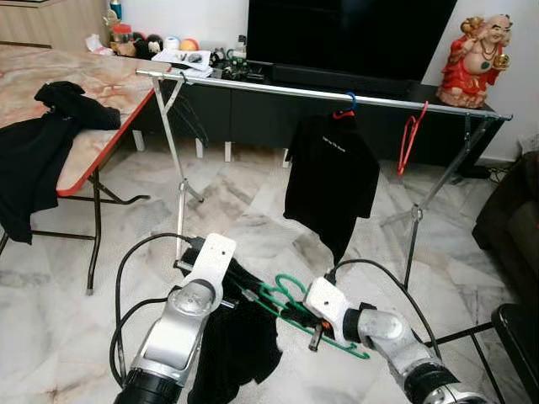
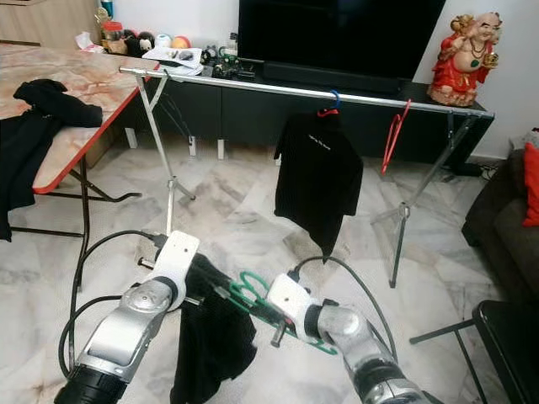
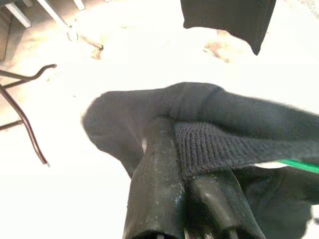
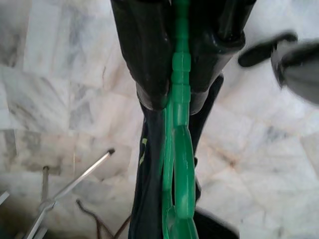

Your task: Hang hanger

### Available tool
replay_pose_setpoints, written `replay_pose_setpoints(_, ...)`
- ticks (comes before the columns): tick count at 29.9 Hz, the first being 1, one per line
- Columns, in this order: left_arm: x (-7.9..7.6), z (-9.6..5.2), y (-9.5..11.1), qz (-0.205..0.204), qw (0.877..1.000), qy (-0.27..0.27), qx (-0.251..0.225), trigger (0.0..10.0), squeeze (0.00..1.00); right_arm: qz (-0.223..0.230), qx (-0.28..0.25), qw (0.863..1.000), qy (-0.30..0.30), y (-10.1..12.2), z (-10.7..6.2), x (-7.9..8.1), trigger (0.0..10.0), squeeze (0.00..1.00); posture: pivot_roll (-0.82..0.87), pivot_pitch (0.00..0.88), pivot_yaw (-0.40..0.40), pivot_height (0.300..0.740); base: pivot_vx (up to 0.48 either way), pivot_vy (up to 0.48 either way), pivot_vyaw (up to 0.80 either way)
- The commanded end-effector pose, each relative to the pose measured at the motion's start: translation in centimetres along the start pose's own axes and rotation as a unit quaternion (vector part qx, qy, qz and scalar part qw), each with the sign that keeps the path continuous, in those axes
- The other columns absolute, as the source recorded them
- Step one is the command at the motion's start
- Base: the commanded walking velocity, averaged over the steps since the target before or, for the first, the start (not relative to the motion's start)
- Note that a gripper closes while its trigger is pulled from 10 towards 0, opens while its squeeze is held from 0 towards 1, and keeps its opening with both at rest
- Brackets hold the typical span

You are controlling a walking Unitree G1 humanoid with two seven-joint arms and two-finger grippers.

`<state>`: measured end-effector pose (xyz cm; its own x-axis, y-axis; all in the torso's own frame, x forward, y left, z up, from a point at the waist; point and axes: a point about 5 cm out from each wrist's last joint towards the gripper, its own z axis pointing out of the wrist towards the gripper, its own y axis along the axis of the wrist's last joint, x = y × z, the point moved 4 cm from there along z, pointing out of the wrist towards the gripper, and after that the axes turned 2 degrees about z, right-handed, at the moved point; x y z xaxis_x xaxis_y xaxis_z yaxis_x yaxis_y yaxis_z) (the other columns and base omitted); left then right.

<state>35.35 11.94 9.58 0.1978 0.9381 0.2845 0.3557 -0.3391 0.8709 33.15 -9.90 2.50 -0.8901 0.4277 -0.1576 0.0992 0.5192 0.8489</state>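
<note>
nearest: right gripper (image 1: pixel 296 313) clamped on green hanger (image 1: pixel 290 301), both fingers pinching its bar (right wrist view), prob. to steady the frame. left gripper (image 1: pixel 238 292) pinched shut on collar of black shirt (image 1: pixel 232 337) draped on that hanger, cloth hanging toward floor. hanger sits low, well short of rail (image 1: pixel 320 94). beyond: open marble floor, table (image 1: pixel 101 126) off to robot's left. far: rail carries 1 hung shirt (image 1: pixel 330 181) & 1 red hanger (image 1: pixel 410 136); free span left of hung shirt, judged best slot.
</note>
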Motion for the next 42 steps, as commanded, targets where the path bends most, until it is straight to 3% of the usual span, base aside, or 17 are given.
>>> replay_pose_setpoints(1, 0.2, 0.0, 0.8, -0.001, 1.000, 0.008, -0.015, 0.0, 0.00, 0.000, 0.047, 0.998, 0.030, -2.1, -0.4, 1.1, 0.0, 0.00, 0.18, 0.036, -0.131, 0.740, 0.000, 0.000, 0.00)
replay_pose_setpoints(5, 0.6, 0.1, 0.6, 0.000, 1.000, 0.018, -0.014, 0.0, 0.00, 0.003, 0.060, 0.997, 0.046, -3.1, -1.0, 1.6, 0.0, 0.00, 0.17, 0.032, -0.129, 0.740, 0.000, 0.000, 0.00)
replay_pose_setpoints(7, 1.1, 0.2, 0.4, -0.005, 0.999, 0.030, -0.016, 0.0, 0.00, 0.012, 0.069, 0.993, 0.097, -4.1, -1.7, 2.8, 0.0, 0.00, 0.17, 0.027, -0.126, 0.740, 0.000, 0.000, 0.00)
replay_pose_setpoints(12, 1.1, 0.2, 0.4, -0.006, 0.999, 0.031, -0.019, 0.0, 0.00, 0.006, 0.087, 0.985, 0.146, -5.1, -2.6, 3.9, 0.0, 0.00, 0.16, 0.021, -0.124, 0.740, 0.000, 0.000, 0.00)
replay_pose_setpoints(13, 1.2, 0.3, 0.4, -0.007, 0.999, 0.040, -0.021, 0.0, 0.00, -0.004, 0.114, 0.981, 0.156, -6.1, -3.1, 4.1, 0.0, 0.00, 0.16, 0.017, -0.124, 0.740, 0.000, 0.000, 0.00)
replay_pose_setpoints(17, 2.5, 0.4, -0.2, -0.013, 0.997, 0.076, -0.015, 0.0, 0.00, -0.015, 0.167, 0.973, 0.158, -8.0, -4.3, 4.2, 0.0, 0.00, 0.15, 0.013, -0.122, 0.740, 0.000, 0.000, 0.00)
replay_pose_setpoints(20, 3.7, 0.2, -1.1, -0.010, 0.995, 0.101, -0.009, 0.0, 0.00, -0.032, 0.209, 0.971, 0.109, -9.2, -4.7, 3.2, 0.0, 0.00, 0.15, 0.001, -0.116, 0.740, 0.000, 0.000, 0.00)
replay_pose_setpoints(22, 4.5, 0.0, -1.6, -0.012, 0.993, 0.119, -0.009, 0.6, 0.00, -0.040, 0.223, 0.972, 0.068, -9.7, -5.0, 2.4, 0.0, 0.00, 0.15, 0.000, -0.115, 0.740, 0.000, 0.000, 0.00)
replay_pose_setpoints(23, 5.1, -0.3, -1.6, -0.010, 0.991, 0.131, -0.022, 7.9, 0.00, -0.022, 0.221, 0.975, 0.017, -9.7, -5.0, 1.4, 0.0, 0.00, 0.15, 0.000, -0.114, 0.740, 0.000, 0.000, 0.00)
replay_pose_setpoints(24, 5.4, -0.5, -1.7, -0.006, 0.990, 0.137, -0.027, 10.0, 0.00, -0.013, 0.223, 0.975, -0.005, -9.8, -5.1, 1.0, 0.0, 0.00, 0.15, 0.000, -0.111, 0.740, 0.000, 0.000, 0.00)
replay_pose_setpoints(29, 6.3, -0.9, -2.9, 0.004, 0.988, 0.152, -0.018, 10.0, 0.00, 0.022, 0.221, 0.973, -0.067, -10.2, -5.1, 0.3, 0.0, 0.00, 0.16, 0.001, -0.107, 0.740, 0.000, 0.000, 0.00)
replay_pose_setpoints(30, 6.4, -1.0, -3.8, -0.002, 0.988, 0.152, -0.010, 10.0, 0.00, 0.068, 0.184, 0.978, -0.068, -9.8, -4.4, 1.0, 0.0, 0.00, 0.15, 0.003, -0.108, 0.740, 0.000, 0.000, 0.00)
replay_pose_setpoints(34, 6.0, -1.4, -3.8, -0.032, 0.988, 0.145, -0.033, 10.0, 0.00, 0.137, 0.122, 0.977, -0.107, -9.0, -3.3, 1.5, 0.0, 0.00, 0.15, 0.012, -0.105, 0.740, 0.000, 0.000, 0.00)
replay_pose_setpoints(37, 4.9, -1.6, -3.0, -0.070, 0.988, 0.115, -0.071, 10.0, 0.00, 0.207, 0.070, 0.963, -0.161, -8.3, -2.7, 0.9, 0.0, 0.00, 0.15, 0.012, -0.102, 0.740, 0.000, 0.000, 0.00)
replay_pose_setpoints(40, 3.0, -2.4, -0.1, -0.101, 0.981, 0.050, -0.159, 10.0, 0.00, 0.272, 0.068, 0.930, -0.237, -9.0, -2.2, 1.0, 0.0, 0.00, 0.15, 0.013, -0.101, 0.740, 0.000, 0.000, 0.00)
replay_pose_setpoints(41, 2.3, -2.8, 0.6, -0.122, 0.975, 0.027, -0.181, 10.0, 0.00, 0.306, 0.073, 0.908, -0.276, -9.7, -2.2, 1.2, 3.0, 0.00, 0.15, 0.013, -0.096, 0.740, 0.000, 0.000, 0.00)
replay_pose_setpoints(42, 2.2, -2.9, 0.8, -0.139, 0.972, 0.022, -0.188, 10.0, 0.00, 0.331, 0.072, 0.892, -0.298, -10.1, -2.3, 1.3, 3.6, 0.00, 0.15, 0.013, -0.096, 0.740, 0.000, 0.000, 0.00)
